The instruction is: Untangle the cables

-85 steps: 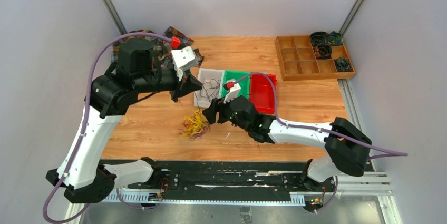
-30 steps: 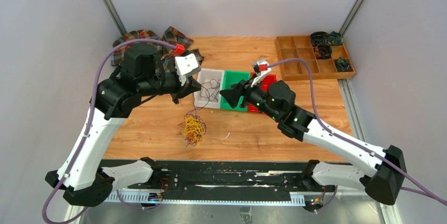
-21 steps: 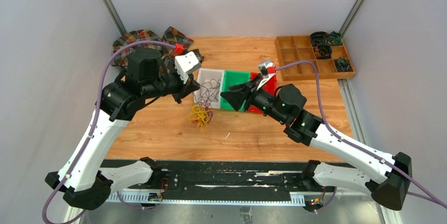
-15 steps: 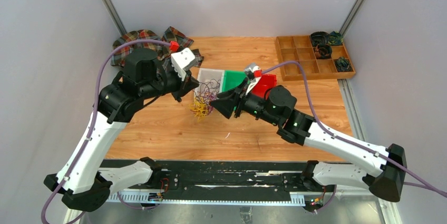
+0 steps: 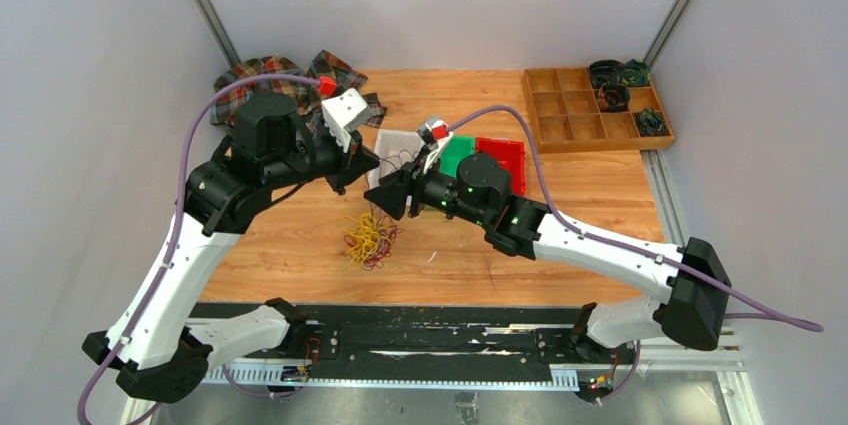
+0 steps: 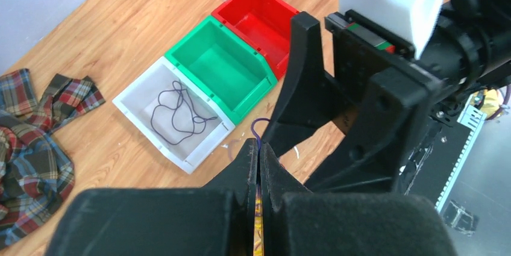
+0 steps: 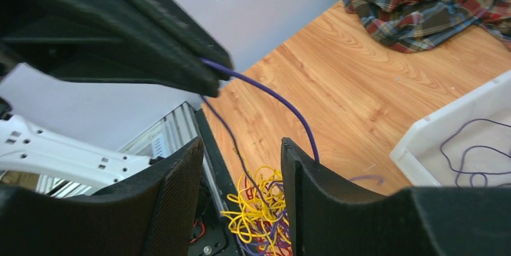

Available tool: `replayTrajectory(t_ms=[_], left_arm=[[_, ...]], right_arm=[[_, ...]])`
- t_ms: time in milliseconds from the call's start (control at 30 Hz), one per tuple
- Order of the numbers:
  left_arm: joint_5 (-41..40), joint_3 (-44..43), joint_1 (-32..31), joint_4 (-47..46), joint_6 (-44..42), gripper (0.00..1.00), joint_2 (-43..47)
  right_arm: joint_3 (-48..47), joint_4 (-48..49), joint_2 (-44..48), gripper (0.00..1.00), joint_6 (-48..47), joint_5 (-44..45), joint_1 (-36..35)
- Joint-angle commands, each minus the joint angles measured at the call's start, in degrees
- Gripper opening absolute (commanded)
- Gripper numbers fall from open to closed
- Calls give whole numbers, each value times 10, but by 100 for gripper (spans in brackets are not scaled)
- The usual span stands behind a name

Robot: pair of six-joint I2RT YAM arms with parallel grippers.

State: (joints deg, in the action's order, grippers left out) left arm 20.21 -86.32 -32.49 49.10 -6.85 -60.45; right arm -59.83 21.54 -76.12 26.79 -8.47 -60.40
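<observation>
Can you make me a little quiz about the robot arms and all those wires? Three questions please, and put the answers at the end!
1. Pick one: what colour is the plastic bin with a loose thin purple cable lying in it? A white, B green, C red.
2. True or false: the left gripper is shut on a second thin purple cable.
3. Which colour are most of the wires in the tangle of thin cables on the wooden table?
Key: 1 A. 2 true. 3 yellow.
</observation>
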Motion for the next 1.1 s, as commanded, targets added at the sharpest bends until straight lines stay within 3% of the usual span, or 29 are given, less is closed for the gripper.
replayTrajectory(t_ms=[0, 467, 1067], left_arm=[[35, -12, -4, -18, 11, 0, 19], [150, -62, -4, 9, 30, 1, 2], [167, -120, -4, 7, 38, 0, -17]], right_arm=[[-17, -3, -4, 51, -24, 74, -19], [-34, 3, -66, 48, -63, 176, -28], [-22, 23, -124, 40, -15, 124, -31]])
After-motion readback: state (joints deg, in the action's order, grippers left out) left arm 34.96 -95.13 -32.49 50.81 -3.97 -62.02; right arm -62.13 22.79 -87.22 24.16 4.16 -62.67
